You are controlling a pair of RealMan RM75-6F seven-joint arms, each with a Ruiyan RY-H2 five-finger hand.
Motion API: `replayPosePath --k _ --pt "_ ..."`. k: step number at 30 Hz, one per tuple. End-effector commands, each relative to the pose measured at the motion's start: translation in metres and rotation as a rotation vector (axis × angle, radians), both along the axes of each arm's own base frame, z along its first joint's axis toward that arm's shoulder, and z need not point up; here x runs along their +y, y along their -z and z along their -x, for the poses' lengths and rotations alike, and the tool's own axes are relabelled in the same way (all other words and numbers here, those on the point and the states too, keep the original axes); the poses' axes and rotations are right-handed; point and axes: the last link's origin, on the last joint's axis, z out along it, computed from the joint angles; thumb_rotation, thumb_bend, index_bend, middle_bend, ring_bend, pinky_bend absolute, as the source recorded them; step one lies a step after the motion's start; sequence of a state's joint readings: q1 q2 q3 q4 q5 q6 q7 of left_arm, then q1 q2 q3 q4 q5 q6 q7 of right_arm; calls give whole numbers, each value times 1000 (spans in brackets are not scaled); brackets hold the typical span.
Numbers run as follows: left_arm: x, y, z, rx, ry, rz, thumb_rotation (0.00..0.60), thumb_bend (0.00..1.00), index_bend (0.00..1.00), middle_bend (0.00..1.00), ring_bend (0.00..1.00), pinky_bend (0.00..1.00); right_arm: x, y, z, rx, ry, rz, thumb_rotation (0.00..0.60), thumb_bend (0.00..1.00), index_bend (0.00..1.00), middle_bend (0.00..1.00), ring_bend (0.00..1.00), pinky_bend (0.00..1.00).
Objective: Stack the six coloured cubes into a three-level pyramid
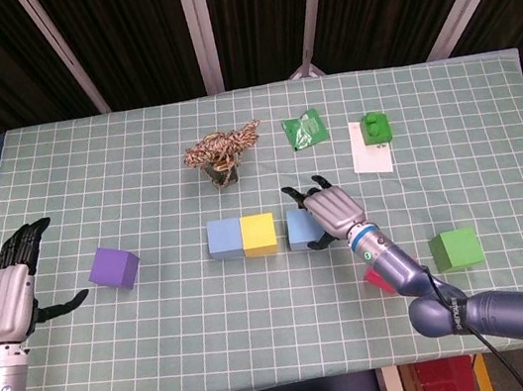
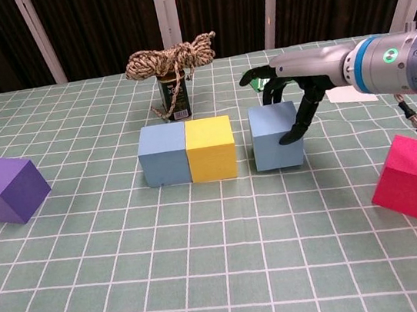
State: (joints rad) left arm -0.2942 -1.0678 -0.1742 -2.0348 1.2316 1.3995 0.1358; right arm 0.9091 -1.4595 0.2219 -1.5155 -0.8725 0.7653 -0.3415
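In the head view, a light blue cube [image 1: 224, 239] and a yellow cube [image 1: 259, 234] were seen touching side by side near the middle of the checked tablecloth [image 1: 136, 166]. A second light blue cube [image 1: 299, 228] lay just right of the yellow one, a narrow gap between them, and was gripped by the right hand [image 1: 330, 212], fingers draped over its top and far side. The left hand [image 1: 12, 294] was held open above the table's left edge, holding nothing. A purple cube [image 1: 114, 267] sat near it; a green cube [image 1: 454, 248] lay far right, and a pink cube [image 1: 378, 279] was partly hidden under the right forearm.

In the chest view, the right hand [image 2: 290, 86] was seen wrapped over the second blue cube [image 2: 275, 146], thumb against its near face. A can topped with twine [image 2: 172, 72] stood behind the row.
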Motion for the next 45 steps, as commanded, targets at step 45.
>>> replayPosePath --k 45 --pt "4 1 6 -9 -24 12 600 140 0 51 0 0 -3 21 -17 -5 -20 -12 600 242 0 404 276 0"
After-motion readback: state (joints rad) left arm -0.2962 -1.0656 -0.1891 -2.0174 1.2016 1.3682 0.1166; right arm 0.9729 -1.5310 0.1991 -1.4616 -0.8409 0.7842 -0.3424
